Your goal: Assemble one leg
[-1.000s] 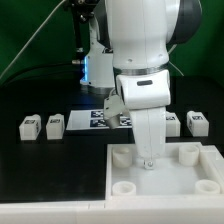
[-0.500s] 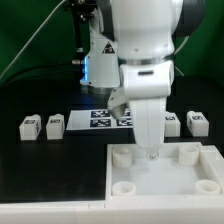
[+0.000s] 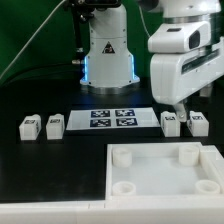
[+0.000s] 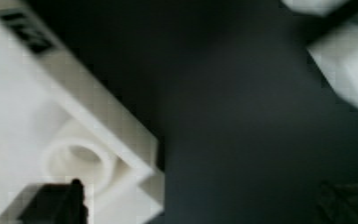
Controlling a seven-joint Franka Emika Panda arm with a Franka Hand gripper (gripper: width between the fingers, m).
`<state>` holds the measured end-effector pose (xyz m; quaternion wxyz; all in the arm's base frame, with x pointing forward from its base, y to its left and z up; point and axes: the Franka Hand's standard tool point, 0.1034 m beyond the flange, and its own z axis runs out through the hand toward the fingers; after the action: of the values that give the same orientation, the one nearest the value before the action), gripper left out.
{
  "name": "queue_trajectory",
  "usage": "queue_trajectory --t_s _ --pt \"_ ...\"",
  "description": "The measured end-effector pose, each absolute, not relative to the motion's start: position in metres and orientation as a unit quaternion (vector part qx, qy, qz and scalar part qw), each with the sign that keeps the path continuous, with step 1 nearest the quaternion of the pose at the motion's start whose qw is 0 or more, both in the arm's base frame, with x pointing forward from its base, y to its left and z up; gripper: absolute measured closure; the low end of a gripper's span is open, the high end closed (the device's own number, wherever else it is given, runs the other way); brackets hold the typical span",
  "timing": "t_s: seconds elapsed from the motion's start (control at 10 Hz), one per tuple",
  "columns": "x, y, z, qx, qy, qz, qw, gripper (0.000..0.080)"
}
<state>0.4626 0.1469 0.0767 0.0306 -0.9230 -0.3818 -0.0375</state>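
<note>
Two loose legs wait off to one side of the gripper (image 3: 183, 103); neither is held.
Its fingers (image 4: 51, 200) stand spread and empty; the leg (image 3: 170, 123) and its twin (image 3: 197, 123) sit on the black table (image 3: 60, 160), at the exterior view's right of the marker board (image 3: 112, 118); the gripper hangs above the table by the white top's corner, so a sideways move to the legs should come before descent.

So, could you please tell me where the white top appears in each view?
Exterior view: the top lies nearest the camera, toward the exterior view's right, in front of the marker board.
Wrist view: the top is blurred, with one edge and corner showing against the dark table.
Shared landmark: a round corner socket; which corner, I cannot tell.
</note>
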Motion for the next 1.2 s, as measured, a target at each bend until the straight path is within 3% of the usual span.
queue_trajectory --t_s 0.1,0.4,0.7,1.2 --pt "0.464 0.157 0.085 -0.933 -0.356 -0.047 0.029 0.0150" --pt "0.463 0.159 0.084 -0.969 -0.239 -0.042 0.042 0.0150" --pt "0.441 0.176 0.069 -0.997 -0.061 -0.012 0.052 0.0150" --pt "0.433 0.174 0.066 -0.998 -0.041 0.034 0.047 0.0150"
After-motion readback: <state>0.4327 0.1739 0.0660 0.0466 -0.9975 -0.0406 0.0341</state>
